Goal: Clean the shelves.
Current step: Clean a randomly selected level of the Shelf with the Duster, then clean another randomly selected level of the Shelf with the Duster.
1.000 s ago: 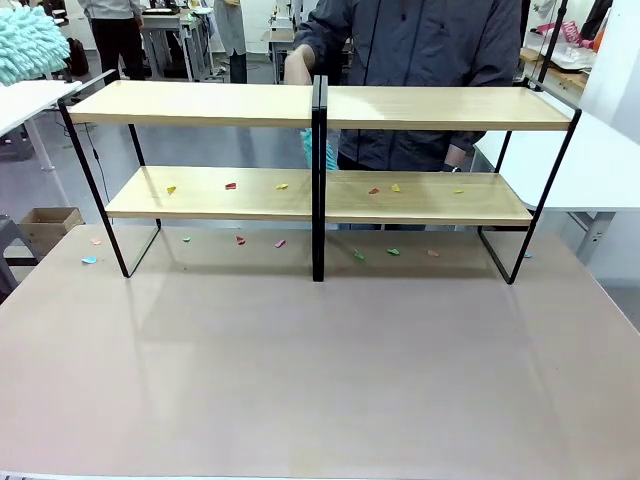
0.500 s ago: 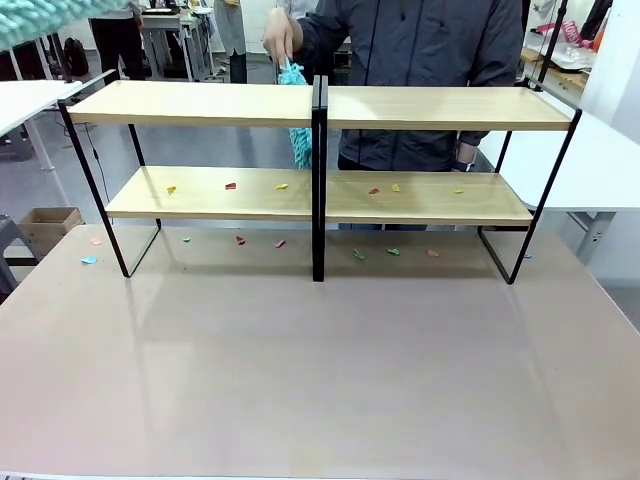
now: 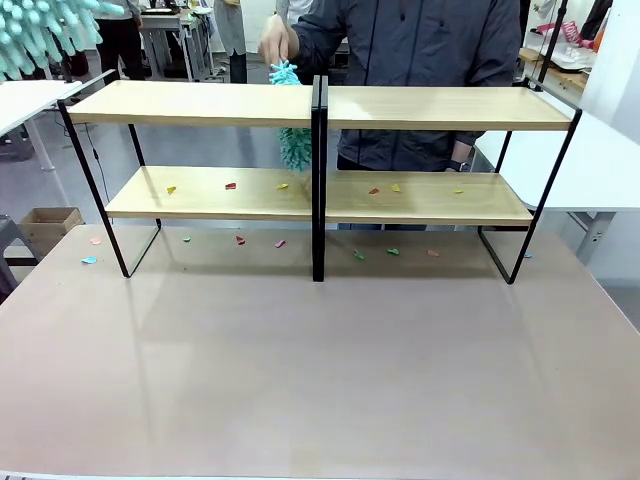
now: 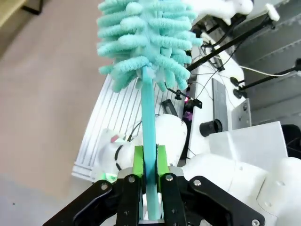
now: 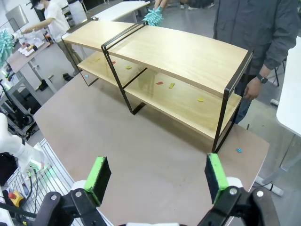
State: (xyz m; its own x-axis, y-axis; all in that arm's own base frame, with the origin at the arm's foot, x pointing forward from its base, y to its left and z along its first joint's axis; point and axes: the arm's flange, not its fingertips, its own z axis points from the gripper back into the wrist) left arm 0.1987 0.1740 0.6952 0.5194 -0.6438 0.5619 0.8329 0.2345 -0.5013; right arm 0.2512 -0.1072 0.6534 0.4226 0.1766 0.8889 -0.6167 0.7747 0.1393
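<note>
The shelves [image 3: 200, 103] stand across the far half of the table, with light boards in a black frame and a black centre divider [image 3: 319, 180]. Small coloured scraps [image 3: 230, 186] lie on the lower boards, and more scraps [image 3: 240, 240] on the tabletop beneath. My left gripper [image 4: 150, 165] is shut on the handle of a teal fluffy duster [image 4: 146, 42], whose head reaches into the top left corner [image 3: 45, 35]. My right gripper [image 5: 156, 176] hangs open above the table, facing the shelves [image 5: 188, 54]. Behind the rack, a person's hand [image 3: 275, 40] holds a second teal duster [image 3: 295, 145] by the divider.
The beige tabletop [image 3: 320, 370] in front of the rack is bare. White tables stand at the left [image 3: 25, 98] and right [image 3: 600, 160]. A cardboard box [image 3: 50, 225] sits on the floor at the left. One scrap [image 5: 239, 150] lies near the table's right corner.
The person's hand has lifted the second duster from behind the rack to the top board's height. My left duster has shifted about in the top left corner.
</note>
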